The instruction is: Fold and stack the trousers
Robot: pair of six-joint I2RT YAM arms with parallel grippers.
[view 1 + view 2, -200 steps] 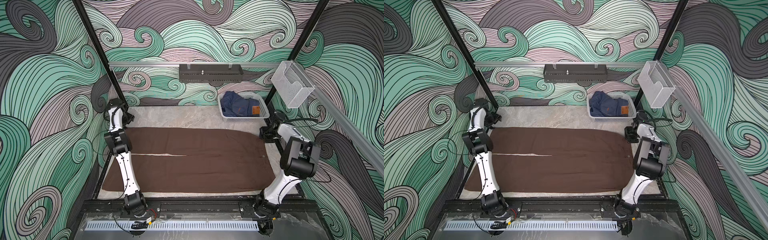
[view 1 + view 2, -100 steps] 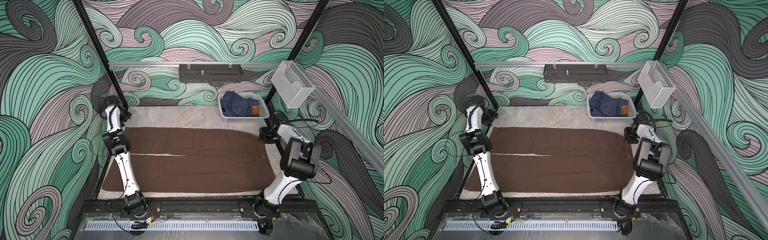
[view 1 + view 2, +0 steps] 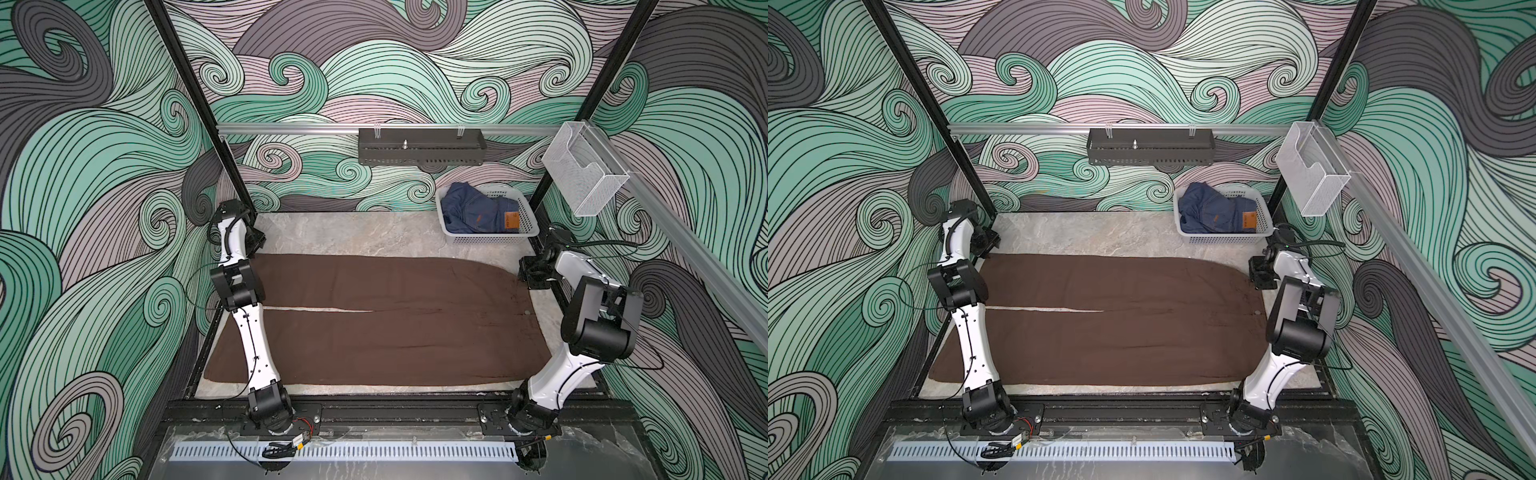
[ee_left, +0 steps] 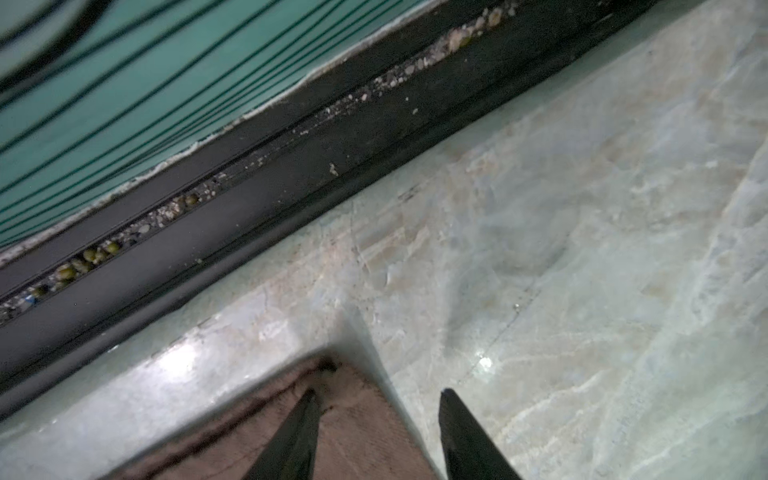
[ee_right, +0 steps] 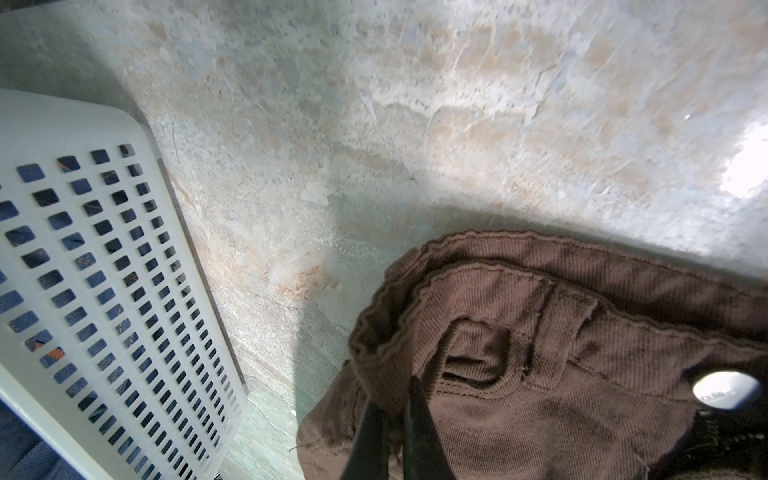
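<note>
Both arms (image 3: 254,345) reach far corners of the trousers (image 3: 395,340)

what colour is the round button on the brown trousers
Shiny silver. The button on the trousers shows best in the right wrist view.

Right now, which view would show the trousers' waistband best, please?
The right wrist view: the waistband sits close up, pinched by the right gripper. Both top views show it small; the left wrist view shows only a hem corner.
</note>
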